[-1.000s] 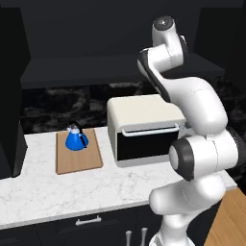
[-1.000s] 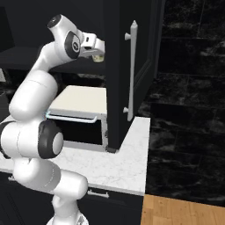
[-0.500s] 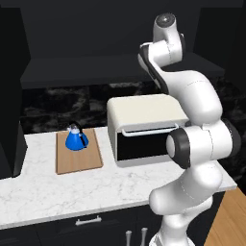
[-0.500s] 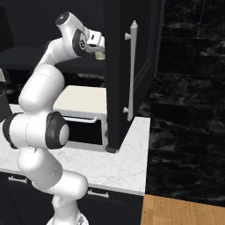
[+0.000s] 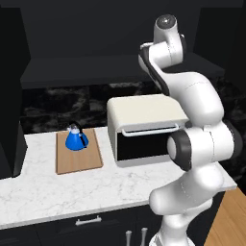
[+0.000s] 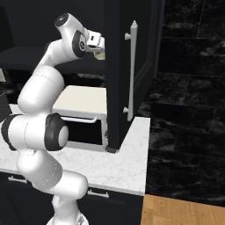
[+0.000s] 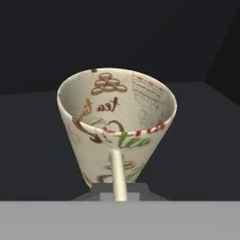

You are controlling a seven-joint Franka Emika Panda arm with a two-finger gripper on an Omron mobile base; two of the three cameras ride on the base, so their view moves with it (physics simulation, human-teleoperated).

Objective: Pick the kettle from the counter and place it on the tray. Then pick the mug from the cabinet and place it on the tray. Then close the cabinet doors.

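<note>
The beige mug (image 7: 117,122), printed with tea drawings, is held in the black cabinet with its handle turned toward the hand. My gripper (image 7: 117,193) sits at the handle's base, its dark tips pressed against both sides of the handle. From the right base view, the gripper (image 6: 99,47) reaches in past the open right door (image 6: 123,88), the mug (image 6: 101,54) just under it. The blue kettle (image 5: 76,139) stands upright on the wooden tray (image 5: 79,162) on the marble counter (image 5: 72,190), far left of the arm.
A white toaster oven (image 5: 144,125) sits on the counter under the cabinet shelf (image 7: 201,140). The right door's silver bar handle (image 6: 132,70) is close beside the hand. The left door (image 5: 9,96) hangs open at the far left.
The arm's upper links have swung more upright and toward the cabinet; the hand has edged slightly further in. The mug has moved slightly with the hand; the kettle and tray have stayed put.
</note>
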